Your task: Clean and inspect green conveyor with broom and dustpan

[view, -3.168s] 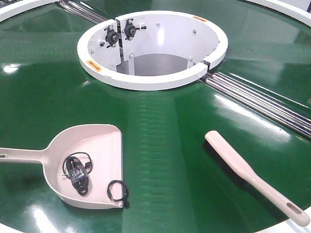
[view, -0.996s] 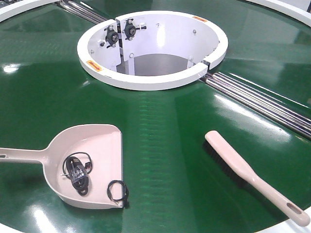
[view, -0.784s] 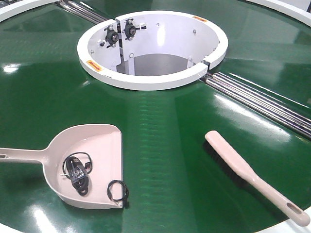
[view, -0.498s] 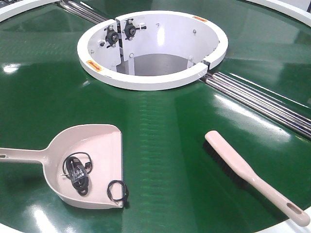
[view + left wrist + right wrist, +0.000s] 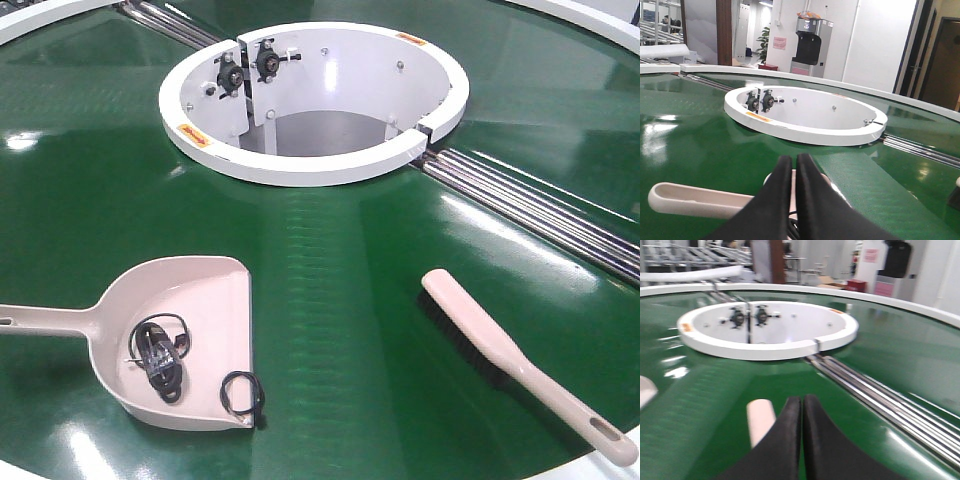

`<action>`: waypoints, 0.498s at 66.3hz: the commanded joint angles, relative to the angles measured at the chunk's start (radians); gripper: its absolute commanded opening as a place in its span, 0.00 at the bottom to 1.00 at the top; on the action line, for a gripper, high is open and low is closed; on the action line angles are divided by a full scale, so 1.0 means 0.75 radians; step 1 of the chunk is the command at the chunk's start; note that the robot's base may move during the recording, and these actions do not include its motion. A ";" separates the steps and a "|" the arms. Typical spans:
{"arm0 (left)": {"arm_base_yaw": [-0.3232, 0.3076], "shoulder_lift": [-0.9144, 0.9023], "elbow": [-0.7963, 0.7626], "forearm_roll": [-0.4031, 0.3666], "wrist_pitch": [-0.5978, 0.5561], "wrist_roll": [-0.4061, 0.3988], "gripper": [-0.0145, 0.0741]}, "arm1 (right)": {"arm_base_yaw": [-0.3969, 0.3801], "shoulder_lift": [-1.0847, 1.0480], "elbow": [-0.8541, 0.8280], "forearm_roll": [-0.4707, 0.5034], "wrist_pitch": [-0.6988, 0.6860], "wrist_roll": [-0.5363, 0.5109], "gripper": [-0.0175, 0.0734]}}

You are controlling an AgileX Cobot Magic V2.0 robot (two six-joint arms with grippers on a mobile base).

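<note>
The green conveyor (image 5: 330, 270) fills the front view. At lower left on it lies the beige dustpan (image 5: 205, 300), its handle pointing left. Tangled black debris (image 5: 157, 358) rests inside the dustpan, and a black loop (image 5: 243, 393) sits at its front lip. The slim beige broom (image 5: 520, 362) lies at lower right, bristles down. My left gripper (image 5: 791, 161) is shut and empty short of the dustpan (image 5: 700, 200). In the right wrist view my right gripper (image 5: 801, 401) is likewise shut on nothing, with the broom (image 5: 760, 419) tip just to its left. Neither gripper shows in the front view.
The white-rimmed central opening (image 5: 313, 160) lies beyond both tools, with bearings mounted on its inner wall. Silver roller strips (image 5: 540, 210) run diagonally to the right of it. The conveyor's white outer rim (image 5: 615, 462) curves past the broom handle.
</note>
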 commanded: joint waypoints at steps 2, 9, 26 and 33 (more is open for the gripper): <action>-0.001 -0.019 0.018 -0.001 -0.106 -0.010 0.16 | -0.086 0.015 -0.034 -0.078 -0.107 0.074 0.18; -0.001 -0.019 0.018 -0.001 -0.106 -0.010 0.16 | -0.112 0.015 0.055 -0.071 -0.236 0.080 0.18; -0.001 -0.019 0.018 -0.001 -0.106 -0.010 0.16 | 0.079 -0.016 0.306 -0.068 -0.590 0.046 0.18; -0.001 -0.019 0.018 -0.001 -0.106 -0.010 0.16 | 0.165 -0.016 0.306 -0.058 -0.579 -0.031 0.18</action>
